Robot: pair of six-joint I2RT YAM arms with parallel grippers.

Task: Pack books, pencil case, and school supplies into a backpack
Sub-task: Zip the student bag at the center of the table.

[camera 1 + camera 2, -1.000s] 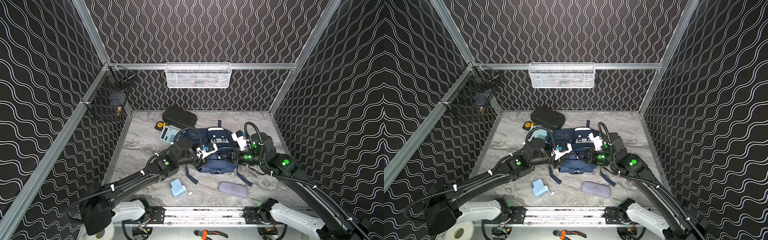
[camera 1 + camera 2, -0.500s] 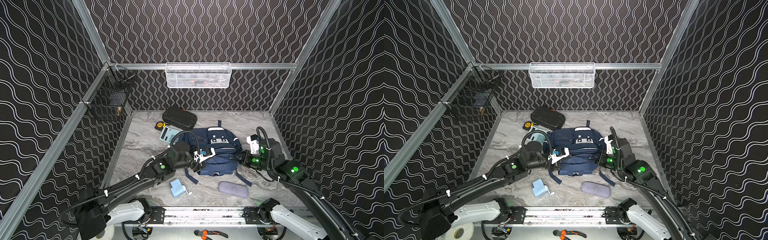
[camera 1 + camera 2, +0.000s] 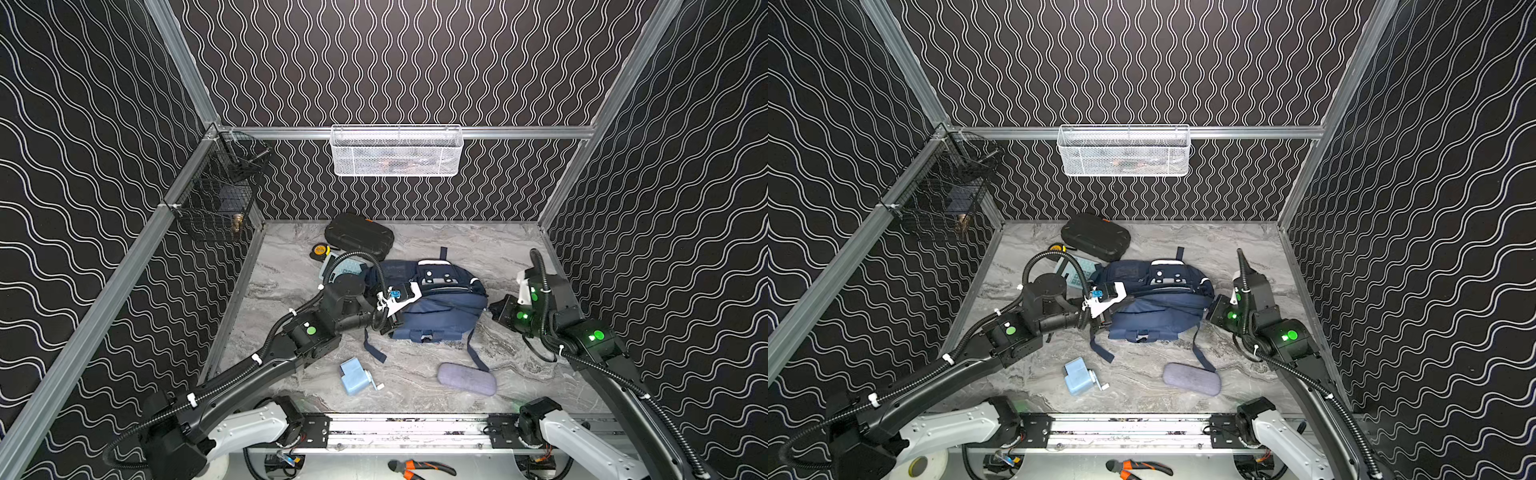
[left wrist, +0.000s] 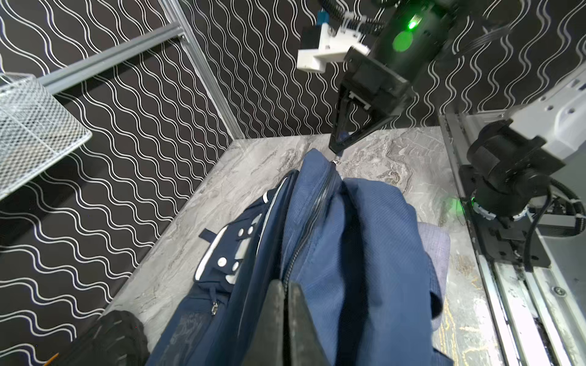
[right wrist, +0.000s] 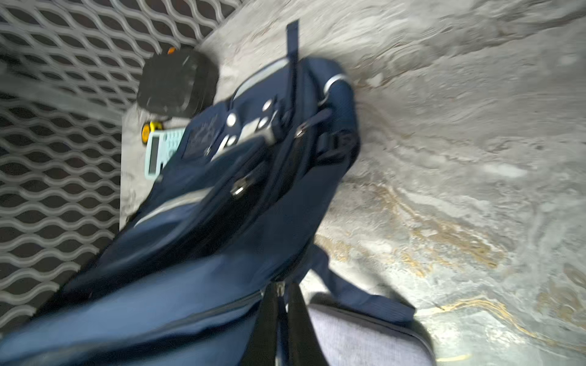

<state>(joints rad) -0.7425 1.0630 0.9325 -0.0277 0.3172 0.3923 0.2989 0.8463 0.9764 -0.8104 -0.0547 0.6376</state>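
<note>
Both grippers are standing farther apart than a second ago. The right gripper (image 3: pixel 492 309) is now sitting at the right end of the backpack (image 3: pixel 440 309) rather than over its middle. The bag is lying longer and flatter across the table (image 3: pixel 498 249).

The left gripper (image 4: pixel 287 285) is holding the opposite end, its fingers pressed together and pinching navy fabric right at the zip line. The right gripper's fingers are likewise closed, gripping the zip pull (image 5: pixel 280 287) at the bag's tip; the right wrist view is blurring, but the left wrist view is confirming the contact.

The pencil case (image 3: pixel 467 379) is lying on the table near the front rail, just beside a trailing strap. The pencil sharpener (image 3: pixel 355 376) is sitting to its left, apart from the bag. The calculator (image 3: pixel 340 270) is resting against the backpack's far left corner, partly hidden by the left arm's cable. The black hard case (image 3: pixel 359 237) and tape measure (image 3: pixel 320 249) are lying behind it.
</note>
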